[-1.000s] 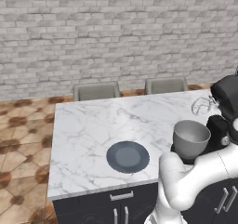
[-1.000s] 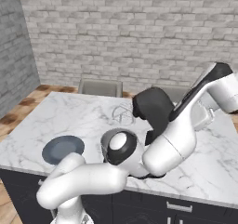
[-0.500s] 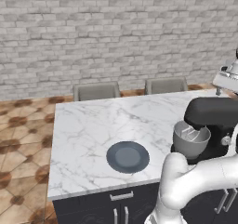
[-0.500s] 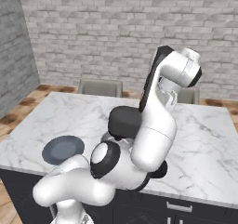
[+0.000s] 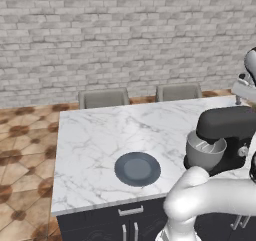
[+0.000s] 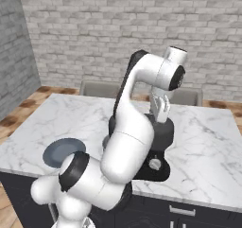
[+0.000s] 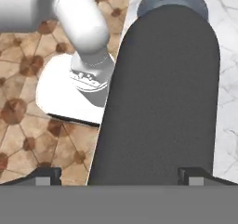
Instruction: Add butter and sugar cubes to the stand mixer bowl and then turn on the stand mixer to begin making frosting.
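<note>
1. Grey-white brick wall [image 5: 125, 35] closes the back of the kitchen, and a terracotta tiled floor [image 5: 25, 150] lies around a marble-topped island counter [image 5: 110, 135].
2. On that counter the stand mixer [image 5: 227, 137], black with a rounded head, sits at the right end as the left base view shows it; everything below is placed relative to it.
3. Under the mixer's head sits the stand mixer bowl [image 5: 202, 152], grey metal, seated on the mixer's base at its left side.
4. Left of the mixer, well apart from it on the marble, lies a flat dark grey plate [image 5: 137, 168], near the counter's front edge.
5. Behind the counter, beyond the mixer, two grey chair backs [image 5: 104, 98] stand against the far edge.
6. Above the mixer's head hangs the gripper [image 6: 160, 109], pointing down at it from the white arm [image 6: 127, 127]; it rests on the head.
7. From the hand view, the gripper's two dark fingertips [image 7: 46, 175] stand far apart, one on each side of the mixer's black head.
8. A silver knob [image 6: 154, 163] shows on the mixer's side in the right base view.
9. Whether the bowl holds anything besides the mixer's beater cannot be told.
</note>
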